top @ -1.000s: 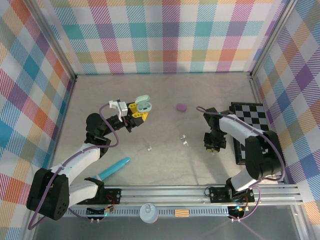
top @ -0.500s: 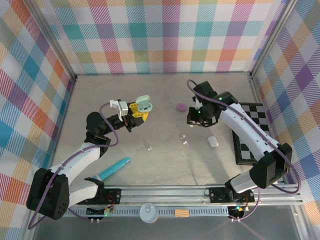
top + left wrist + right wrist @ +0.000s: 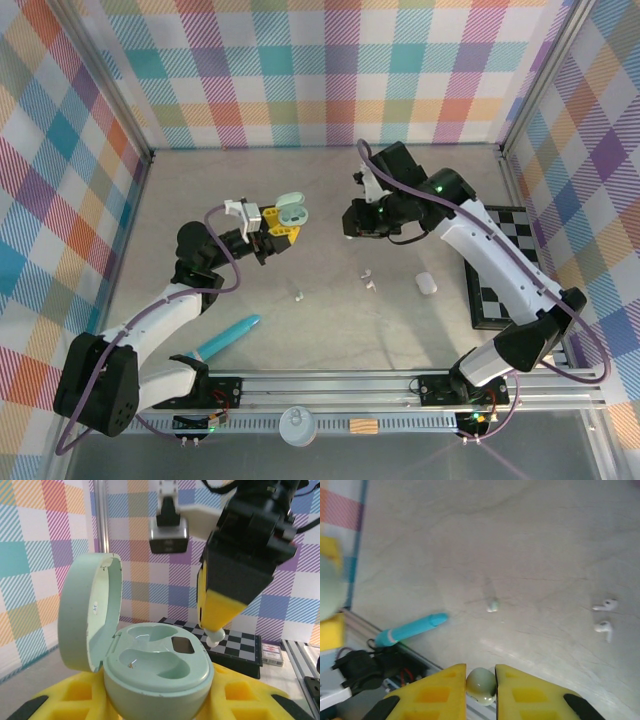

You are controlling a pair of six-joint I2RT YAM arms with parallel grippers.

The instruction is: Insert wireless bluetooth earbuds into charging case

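Note:
My left gripper [image 3: 278,224] is shut on an open mint-green charging case [image 3: 159,666], held above the table with its lid [image 3: 89,611] up. Both wells in the case look empty. My right gripper [image 3: 349,219] hangs just right of the case, shut on a mint-green earbud [image 3: 481,685] pinched between its yellow fingers [image 3: 437,692]. In the left wrist view that earbud's tip [image 3: 215,639] pokes out below the right gripper, beside the case's far rim. Two white earbuds [image 3: 369,278] and another mint earbud [image 3: 298,296] lie on the table.
A white case [image 3: 426,283] lies right of the white earbuds. A turquoise stick [image 3: 228,338] rests near the front left. A black checkerboard [image 3: 505,262] sits at the right wall. Plaid walls close in three sides.
My right arm has lifted from the spot by the white case and swung far left toward the held mint case, carrying the mint earbud. It now covers the purple case. The left arm stayed put.

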